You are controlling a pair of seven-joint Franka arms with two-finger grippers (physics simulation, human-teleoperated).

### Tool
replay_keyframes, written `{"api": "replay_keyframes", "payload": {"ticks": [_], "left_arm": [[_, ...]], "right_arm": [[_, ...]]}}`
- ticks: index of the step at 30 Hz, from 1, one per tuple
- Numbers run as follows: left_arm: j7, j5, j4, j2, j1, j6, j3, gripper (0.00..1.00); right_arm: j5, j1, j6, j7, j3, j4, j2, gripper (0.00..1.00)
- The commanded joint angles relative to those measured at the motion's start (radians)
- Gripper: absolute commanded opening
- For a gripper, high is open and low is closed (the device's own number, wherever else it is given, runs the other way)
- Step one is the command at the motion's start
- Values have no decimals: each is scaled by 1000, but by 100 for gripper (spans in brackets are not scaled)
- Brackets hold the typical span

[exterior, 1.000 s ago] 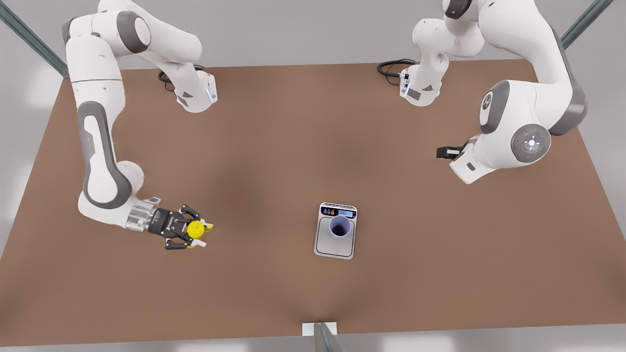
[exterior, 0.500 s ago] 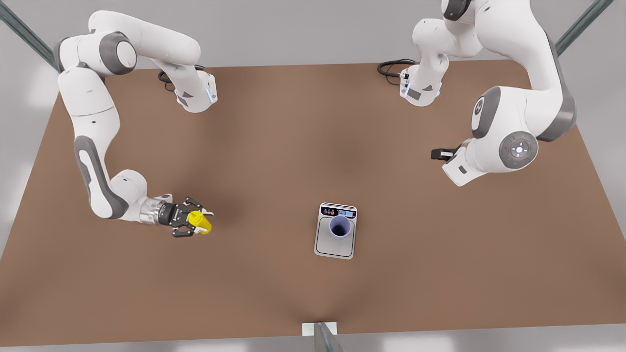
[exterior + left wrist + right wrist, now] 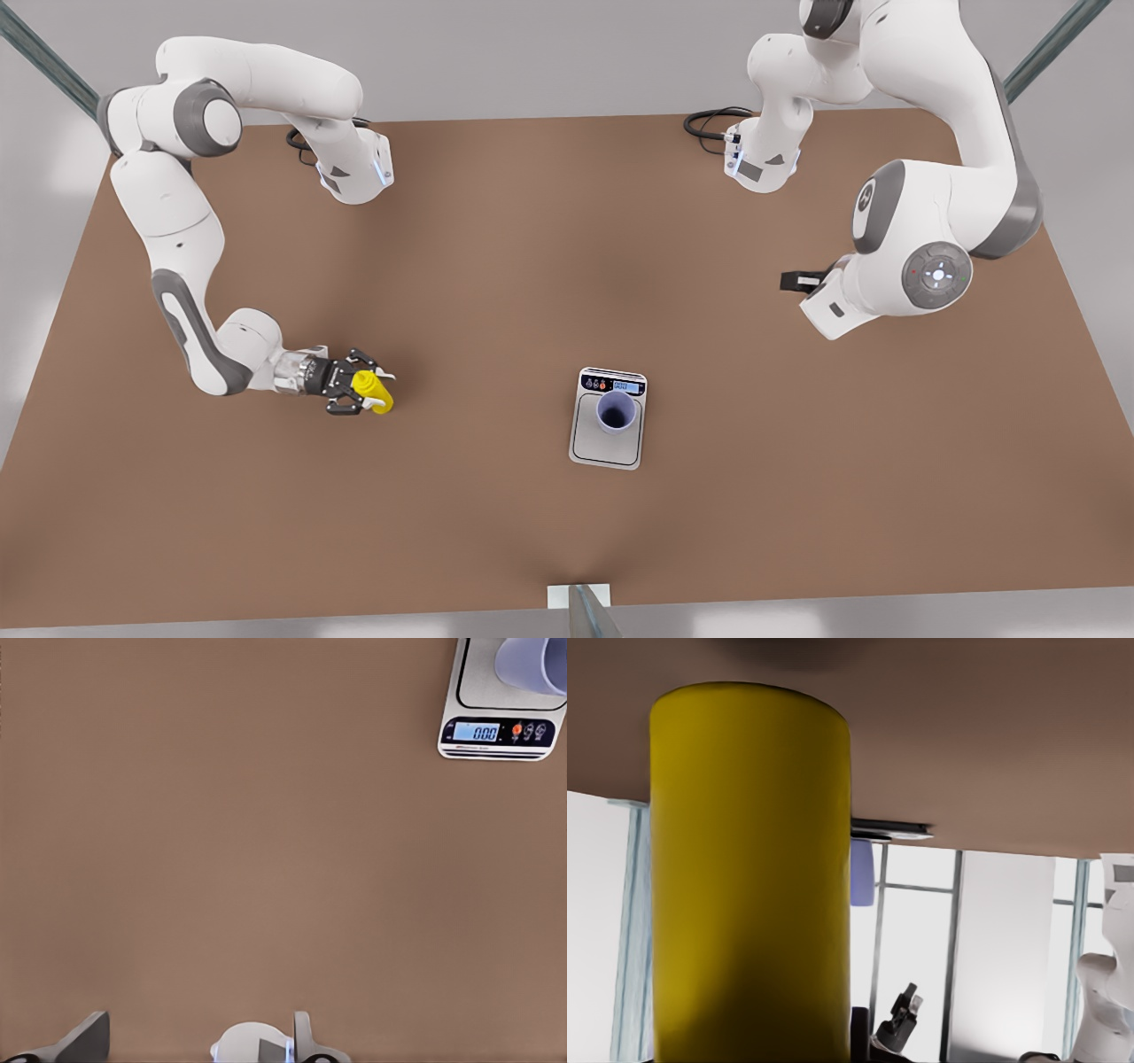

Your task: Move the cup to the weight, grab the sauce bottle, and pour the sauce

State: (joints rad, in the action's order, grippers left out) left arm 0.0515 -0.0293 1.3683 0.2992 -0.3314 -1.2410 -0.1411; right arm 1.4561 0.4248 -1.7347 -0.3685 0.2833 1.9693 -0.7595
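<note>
Desk: a big brown top. It carries both arms and all the things.
Right arm: it reaches along the desk's edge on the front view's left, bent low.
Left arm: it waits high up by the desk's edge on the front view's right, well apart from the things.
Weight: a flat silver scale. It lies near the middle of the desk, a little toward the bottom of the front view. Its little blue screen faces the far edge. In the left wrist view the weight reads 0.00.
Right gripper: its black fingers are pinched on the sauce bottle.
Left gripper: in the left wrist view the left gripper has its two fingers spread wide, with nothing between them.
Sauce bottle: bright yellow, held upright in the right gripper, well apart from the weight. Close up, the sauce bottle is a fat yellow tube.
Cup: a small lavender-blue cup with a dark inside. It stands upright on the weight's plate, near the screen end.
</note>
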Motion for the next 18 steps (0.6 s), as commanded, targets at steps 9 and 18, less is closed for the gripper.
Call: {"api": "replay_keyframes", "payload": {"ticks": [9, 18], "left_arm": [[-1, 0, 0, 0, 0, 0, 0, 100], [-1, 2, -3, 0, 0, 0, 0, 100]], "right_arm": [[30, 0, -16, 16, 0, 16, -14, 100], [29, 2, -8, 13, 0, 16, -14, 100]]}}
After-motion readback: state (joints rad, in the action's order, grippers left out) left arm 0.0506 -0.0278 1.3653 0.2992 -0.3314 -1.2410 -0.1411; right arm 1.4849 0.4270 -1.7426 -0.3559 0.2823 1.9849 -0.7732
